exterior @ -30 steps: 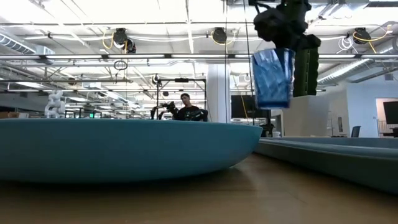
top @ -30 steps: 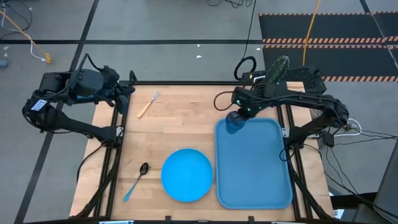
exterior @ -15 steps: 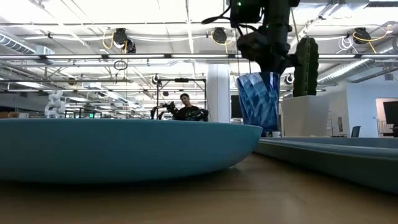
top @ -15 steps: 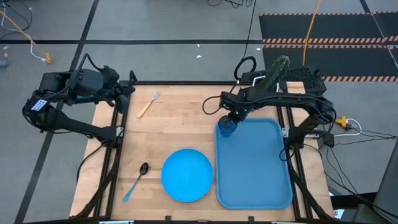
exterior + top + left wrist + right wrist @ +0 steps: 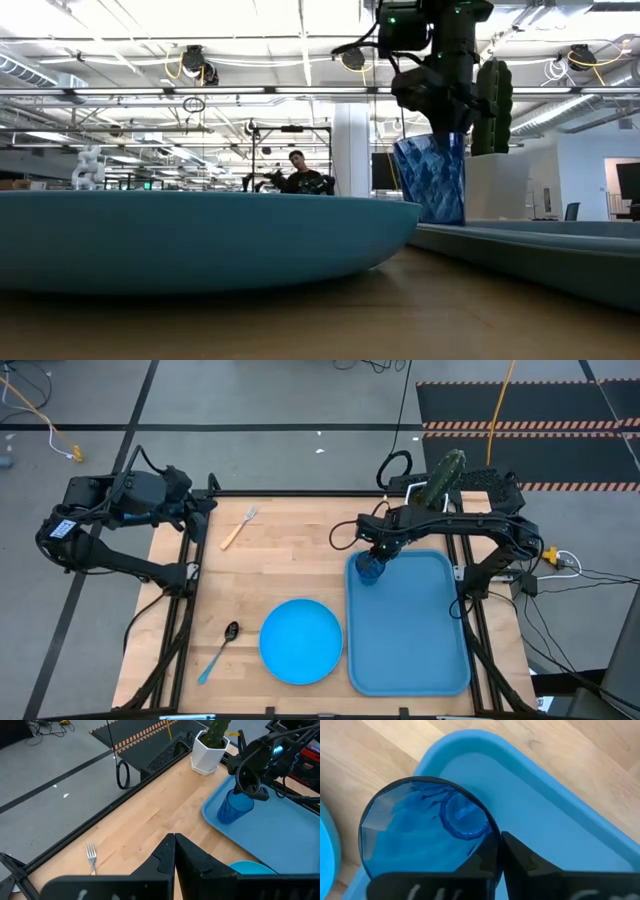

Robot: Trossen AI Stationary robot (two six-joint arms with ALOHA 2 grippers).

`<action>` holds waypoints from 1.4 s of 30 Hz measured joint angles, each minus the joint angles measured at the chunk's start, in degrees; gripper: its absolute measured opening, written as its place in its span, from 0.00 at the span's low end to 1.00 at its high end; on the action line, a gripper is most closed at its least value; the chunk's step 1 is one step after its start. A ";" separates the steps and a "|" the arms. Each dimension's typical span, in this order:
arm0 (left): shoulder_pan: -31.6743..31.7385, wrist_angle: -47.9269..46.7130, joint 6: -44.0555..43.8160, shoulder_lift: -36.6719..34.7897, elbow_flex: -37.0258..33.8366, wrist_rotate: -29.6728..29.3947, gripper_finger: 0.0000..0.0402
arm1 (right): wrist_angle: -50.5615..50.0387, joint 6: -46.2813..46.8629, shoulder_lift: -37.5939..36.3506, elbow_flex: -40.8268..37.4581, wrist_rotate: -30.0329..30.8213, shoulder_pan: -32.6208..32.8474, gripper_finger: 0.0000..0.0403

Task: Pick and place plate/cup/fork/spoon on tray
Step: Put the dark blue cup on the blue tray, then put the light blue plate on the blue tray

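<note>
The translucent dark-blue cup (image 5: 370, 568) is upright at the far-left corner of the blue tray (image 5: 410, 630), with my right gripper (image 5: 380, 550) shut on it from above. Whether its base touches the tray floor I cannot tell. The sky-blue plate (image 5: 300, 641) lies flat on the table left of the tray. The spoon (image 5: 222, 650) lies near the front left, and the orange-handled fork (image 5: 238, 528) lies at the far left. My left gripper (image 5: 174, 837) waits shut, raised over the table's far-left corner. My right gripper pinches the cup's wall at its rim (image 5: 489, 826), one finger inside the cup and one outside. The fingers (image 5: 445, 120) come from above, pointing down. The cup (image 5: 432, 180) hangs nearly upright below them, its base down at the level of the tray's rim.
A white pot with a cactus (image 5: 210, 747) stands just beyond the tray's far edge, close behind the right arm. Bare wood shows between the fork and the tray. The tray's raised rim (image 5: 485, 742) curves round the cup.
My right gripper has gone down with the cup and a little toward the table's near-left, staying shut. The cup, held high above the tray a second ago, now sits low in the tray's far-left corner.
</note>
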 joint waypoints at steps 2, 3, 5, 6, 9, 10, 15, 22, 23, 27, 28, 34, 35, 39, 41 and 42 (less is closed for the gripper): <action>0.00 0.00 -0.05 0.00 0.00 0.00 0.02 | 1.11 0.02 0.00 0.00 0.02 0.03 0.01; 0.00 0.00 -0.07 0.00 0.00 0.00 0.02 | 1.73 0.04 0.00 0.00 0.06 0.05 0.01; 0.00 0.00 -0.09 0.00 0.00 0.00 0.02 | 2.33 0.15 0.00 0.00 0.07 0.05 0.01; 0.00 0.00 -0.13 0.00 0.00 0.00 0.02 | 2.43 0.15 0.00 0.00 0.07 0.05 0.00; 0.00 0.00 -0.17 0.00 0.00 0.00 0.02 | 2.46 0.54 0.00 0.00 0.26 0.05 0.01; 0.00 0.00 -0.17 0.00 0.00 0.00 0.02 | 2.45 0.80 0.00 0.00 0.28 0.04 0.02; 0.00 0.00 -0.17 0.00 0.00 0.00 0.02 | 2.14 1.70 0.00 0.00 0.31 0.05 0.06; 0.00 0.00 -0.17 0.00 0.00 0.00 0.02 | 2.14 3.37 0.00 0.00 1.64 0.05 0.17; 0.00 0.00 -0.20 0.00 0.00 0.00 0.02 | 2.14 3.39 0.00 0.00 1.64 0.05 0.19; 0.00 0.00 -0.26 0.00 0.00 0.00 0.02 | 2.12 3.39 0.00 0.00 1.64 0.05 0.27; 0.00 0.00 -0.27 0.00 0.00 0.00 0.02 | 2.10 3.40 0.00 0.00 1.64 0.04 0.28; -0.02 0.00 -0.39 0.00 0.00 0.02 0.02 | 1.02 4.44 -3.44 0.00 1.90 0.05 0.39; 0.00 0.00 -0.39 0.00 0.00 0.02 0.02 | 1.02 4.49 -4.48 0.00 2.10 0.05 0.40; 0.00 0.03 -0.23 0.00 0.00 0.07 0.02 | 0.61 4.94 -8.43 0.00 3.57 0.02 0.44; 0.00 0.37 -0.33 0.26 0.00 0.92 0.02 | 0.66 5.72 -10.38 0.00 3.74 -0.06 0.45; 0.00 0.67 -0.33 0.56 0.00 2.28 0.02 | 0.63 6.24 -11.41 0.00 3.53 -0.06 0.46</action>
